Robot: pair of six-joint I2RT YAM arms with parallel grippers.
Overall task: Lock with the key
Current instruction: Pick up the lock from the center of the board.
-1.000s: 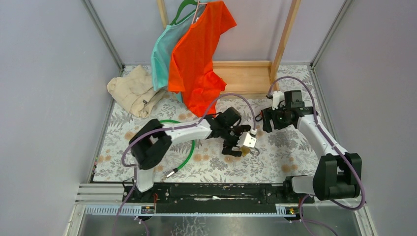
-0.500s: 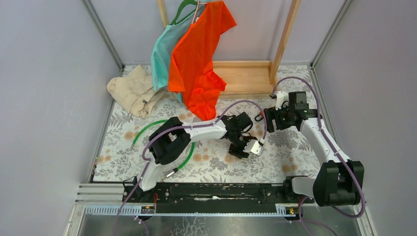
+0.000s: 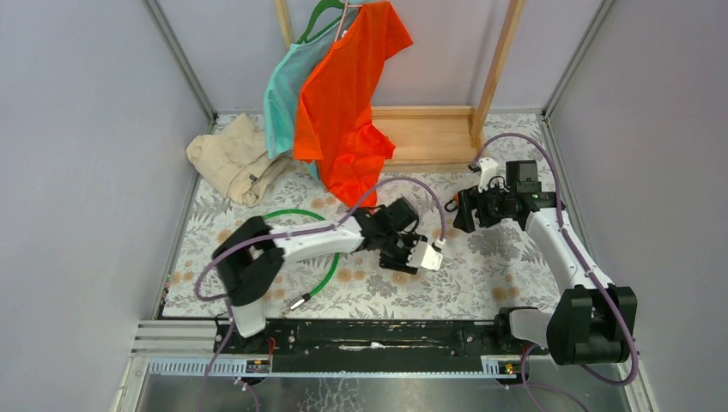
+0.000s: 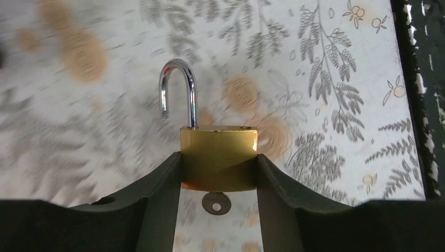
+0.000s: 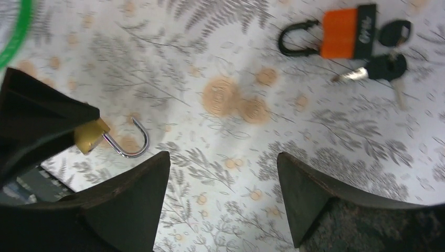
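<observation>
The left gripper [image 3: 418,256] is clamping a brass padlock [image 4: 219,152] between its jaws, which are sitting narrow against the 2 opposite sides of the brass body. The chrome shackle [image 4: 178,86] is standing open, with 1 leg seated in the body and the other leg free. A small bare metal key [image 4: 216,203] is showing just under the padlock's base; whether it is seated in the keyhole cannot be told. The padlock is sitting low over the floral desk [image 3: 481,275], and whether the shackle is touching the cloth cannot be told.

The right gripper [image 5: 223,155] is hovering over the desk with its jaws spread wide, gripping and touching nothing. An orange padlock, with its black shackle, is lying flat on the desk at the upper right of the right wrist view. It is well apart from both pairs of jaws and from the padlock at that view's left edge. Just beside it, a bunch of 2 black-headed keys [image 5: 391,63] is resting on the cloth. A green hoop [image 3: 292,213] is lying under the left arm.
</observation>
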